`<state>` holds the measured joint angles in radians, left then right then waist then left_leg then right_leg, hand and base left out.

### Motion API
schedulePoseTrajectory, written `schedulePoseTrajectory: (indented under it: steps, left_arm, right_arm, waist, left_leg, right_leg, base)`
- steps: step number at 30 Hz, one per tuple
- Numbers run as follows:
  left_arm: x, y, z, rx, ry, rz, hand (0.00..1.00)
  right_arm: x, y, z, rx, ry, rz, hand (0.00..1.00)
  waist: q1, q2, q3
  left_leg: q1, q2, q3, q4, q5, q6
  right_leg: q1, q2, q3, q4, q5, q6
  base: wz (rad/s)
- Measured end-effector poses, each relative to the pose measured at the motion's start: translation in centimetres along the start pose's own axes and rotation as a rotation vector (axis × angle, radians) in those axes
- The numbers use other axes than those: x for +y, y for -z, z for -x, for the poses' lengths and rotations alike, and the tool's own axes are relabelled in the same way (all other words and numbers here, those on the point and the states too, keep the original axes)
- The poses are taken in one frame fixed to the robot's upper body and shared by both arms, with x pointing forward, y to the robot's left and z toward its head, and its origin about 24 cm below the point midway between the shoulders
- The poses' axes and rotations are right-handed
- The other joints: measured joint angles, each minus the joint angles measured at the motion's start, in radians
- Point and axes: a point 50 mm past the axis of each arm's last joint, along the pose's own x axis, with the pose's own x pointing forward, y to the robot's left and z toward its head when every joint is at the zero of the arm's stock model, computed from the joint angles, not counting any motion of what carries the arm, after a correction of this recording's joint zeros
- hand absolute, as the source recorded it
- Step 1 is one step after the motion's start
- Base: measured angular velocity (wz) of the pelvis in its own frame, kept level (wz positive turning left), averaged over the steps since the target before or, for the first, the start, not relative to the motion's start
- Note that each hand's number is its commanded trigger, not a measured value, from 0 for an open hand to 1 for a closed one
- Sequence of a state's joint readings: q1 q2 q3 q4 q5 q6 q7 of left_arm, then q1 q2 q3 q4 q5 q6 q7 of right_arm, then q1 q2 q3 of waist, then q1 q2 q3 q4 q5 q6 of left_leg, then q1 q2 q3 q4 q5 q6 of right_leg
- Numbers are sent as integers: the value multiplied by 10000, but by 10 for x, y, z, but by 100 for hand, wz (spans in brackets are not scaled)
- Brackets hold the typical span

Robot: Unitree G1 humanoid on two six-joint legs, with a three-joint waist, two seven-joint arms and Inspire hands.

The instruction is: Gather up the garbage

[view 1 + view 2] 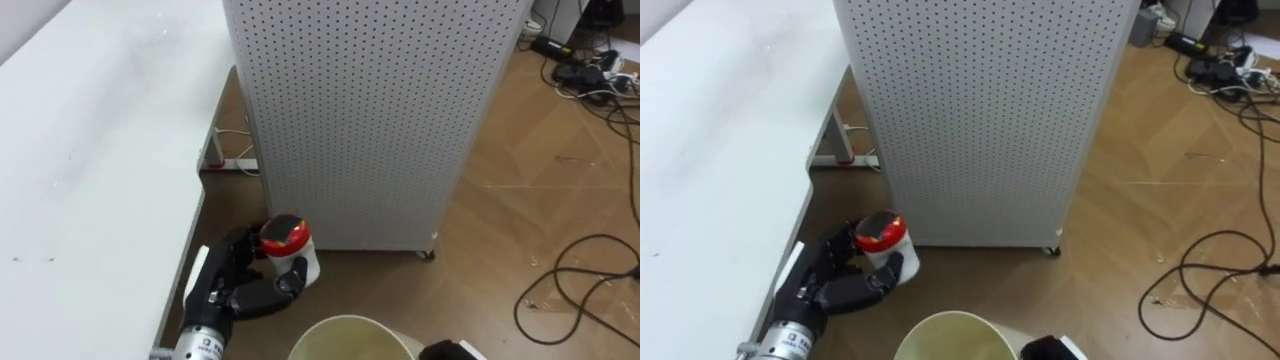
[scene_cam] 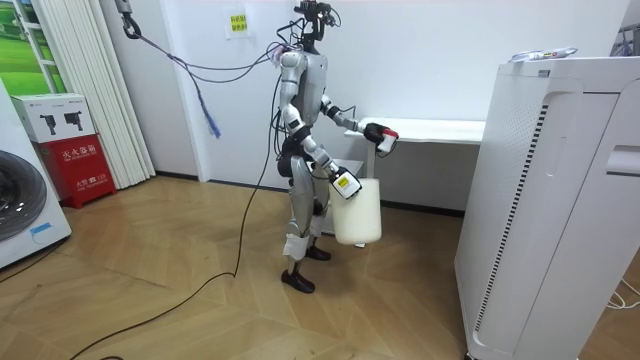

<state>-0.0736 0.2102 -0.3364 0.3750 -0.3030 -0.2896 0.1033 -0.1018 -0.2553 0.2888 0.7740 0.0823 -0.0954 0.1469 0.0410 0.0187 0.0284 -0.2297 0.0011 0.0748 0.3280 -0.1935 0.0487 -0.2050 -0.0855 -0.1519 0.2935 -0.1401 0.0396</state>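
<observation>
Lower left: my left hand clasps a red-capped white bottle; my right hand at a white bin (grip unclear).

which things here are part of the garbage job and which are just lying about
Job: red-capped white jar in left hand; white bin at right hand.
Lying about: white table; perforated cabinet; floor cables.
</observation>
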Motion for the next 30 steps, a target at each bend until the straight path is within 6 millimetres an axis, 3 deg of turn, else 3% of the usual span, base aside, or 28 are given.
schedulePoseTrajectory:
  steps: [7, 30]
  left_arm:
    - [-7, 0, 1, 4, 1320, 12, 100]
    - [-2, 22, 15, 1253, 2217, -313, 100]
  right_arm:
    - [-3, -8, -4, -209, -114, 39, 100]
    - [-9, -2, -4, 73, 134, -225, 100]
  waist:
    - [87, 15, -2]
    - [123, 13, 0]
  left_leg:
    - [-112, 30, 200, -14, 0, -1]
    - [-228, 33, 289, 2, 1, 0]
  right_leg:
    - [-319, -15, 35, 196, 1, -4]
    - [-569, -39, 33, 344, -10, -25]
  base:
    - [-8]
    - [-1]
